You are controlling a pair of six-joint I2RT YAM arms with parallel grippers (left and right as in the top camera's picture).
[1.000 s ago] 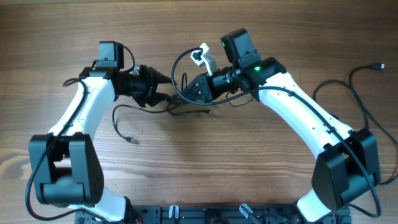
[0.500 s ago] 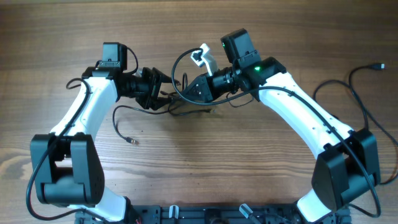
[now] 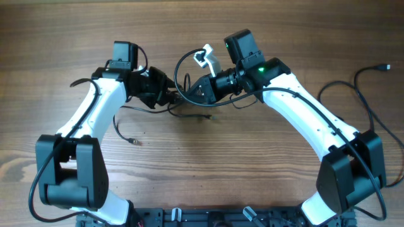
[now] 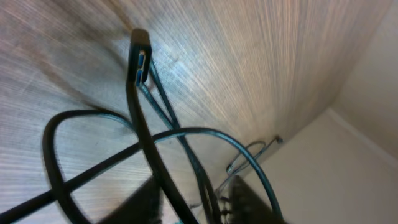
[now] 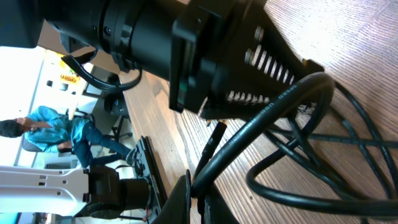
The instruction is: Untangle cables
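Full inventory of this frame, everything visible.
tangled cables: a few, black, table centre, one plug tail trailing left
separate cable: one, black, right table edge
white piece: one, white, above the tangle by the right wrist; identity unclear
table: one, wood, under everything
arms: two, white and black, either side
left pincer: one, black, at the tangle; grip unclear
right pincer: one, black, shut on tangled cables

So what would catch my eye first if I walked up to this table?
Two white arms lean in from either side, the left claw and right claw nearly meeting over a knot of thin black cables near the middle of the wooden table. Off at the right edge, another black cord lies loose by itself.
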